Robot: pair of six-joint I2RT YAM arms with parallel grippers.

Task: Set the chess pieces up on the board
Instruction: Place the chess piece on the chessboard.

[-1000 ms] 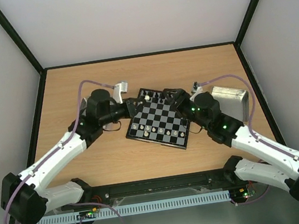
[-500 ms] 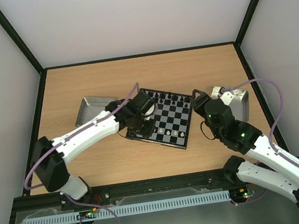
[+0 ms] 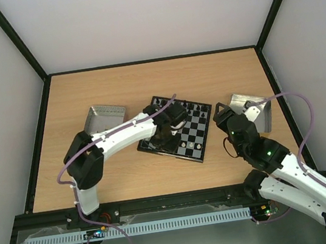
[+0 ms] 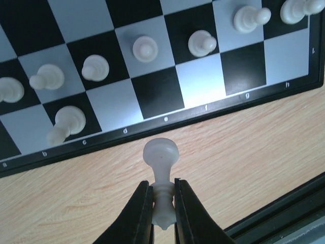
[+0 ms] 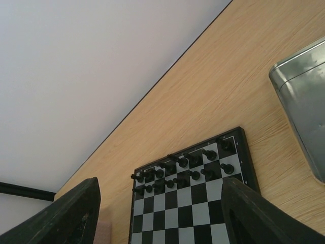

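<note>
**Inspector:** Step in hand, and how should it be done?

**Examiner:** Judged from the layout, one white man is being seated on the near edge rank of the board (image 4: 157, 94). Recommendation: carry it inward over a vacant edge square, centre it and keep it plumb. Descend clear of the row of white pieces (image 4: 144, 48) one rank in, which stands close. Release only once the base sits flat. Part the jaws modestly and lift straight up, so that no finger clips the piece. Risk noted: the grip is on a thin stem, so the piece may tilt on contact.

**Inspector:** State of the left gripper (image 4: 163, 187)?

**Examiner:** Jaws narrow, clamped on the stem of the held white piece (image 4: 160, 155). Its broad end, which I take for the base, projects beyond the fingertips toward the surface.

**Inspector:** Where does that piece lie?

**Examiner:** In the wrist view it hangs over the bare table (image 4: 244, 152), just outside the board's black border and opposite the letters d and e. It touches nothing but the fingers. From overhead the arm covers it.

**Inspector:** Board contents?

**Examiner:** Besides the row noted, one back-rank white piece (image 4: 66, 122) stands toward the b–c end. The edge squares from d to h show bare. The black pieces (image 5: 183, 163) stand in two rows on the far side.

**Inspector:** Right gripper (image 5: 160, 206)?

**Examiner:** Jaws wide with nothing between them, off the board and near a metal tray (image 5: 304, 96).
</note>
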